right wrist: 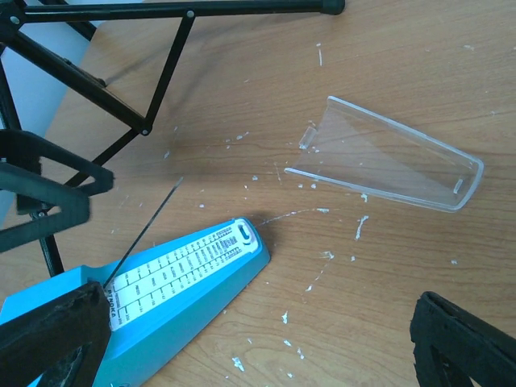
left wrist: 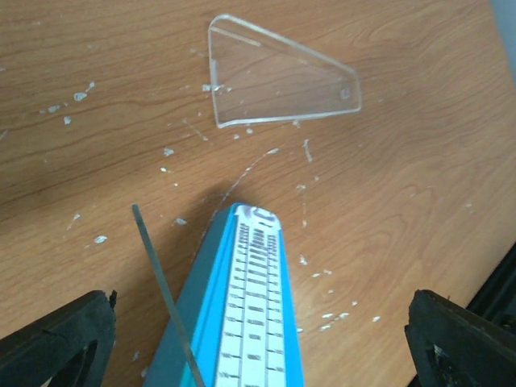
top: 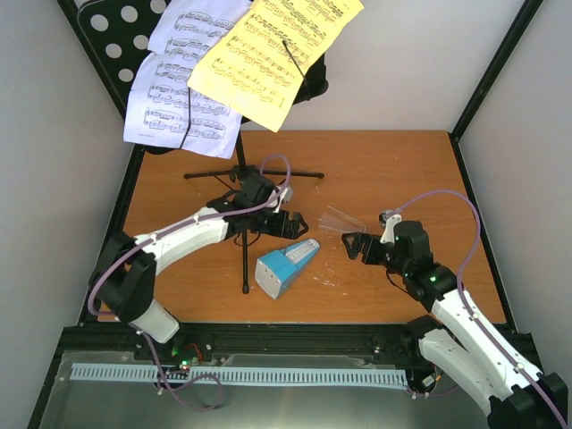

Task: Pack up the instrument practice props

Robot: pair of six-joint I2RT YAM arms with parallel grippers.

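- The blue metronome (top: 284, 266) is lying on its side on the table (top: 393, 161), about mid-table on the near side, narrow top pointing far-right. I'm guessing it's hard plastic, light-ish and a bit slick. The thin pendulum rod (left wrist: 161, 290) is sticking out bare and looks bendy, so I'd be pinching across the blue flanks near the wide base, well off that rod.
- The right gripper (top: 350, 245) is reaching in low from the near right, elbow bent. Its jaws are gaping wide with nothing in them, aiming left at the gap between metronome and cover.
- The left gripper (top: 288, 222) is angling down from the left, hanging just over the metronome's narrow end. It's spread wide too and carrying nothing, with the blue body sitting between its fingers (left wrist: 56, 339) in the wrist view.
- The clear cover (top: 342, 220) is lying apart from the metronome, just far-right of it, hollow side up. It looks thin, featherlight and slippery, so nipping one side wall seems safest.
- The black music stand (top: 246, 170) is standing at the far left, stiff but probably top-heavy. I'd be grabbing the pole.
- The sheet-music pages (top: 268, 54) are resting on its desk, the yellow one overlapping the white. They look floppy and easy to crease.
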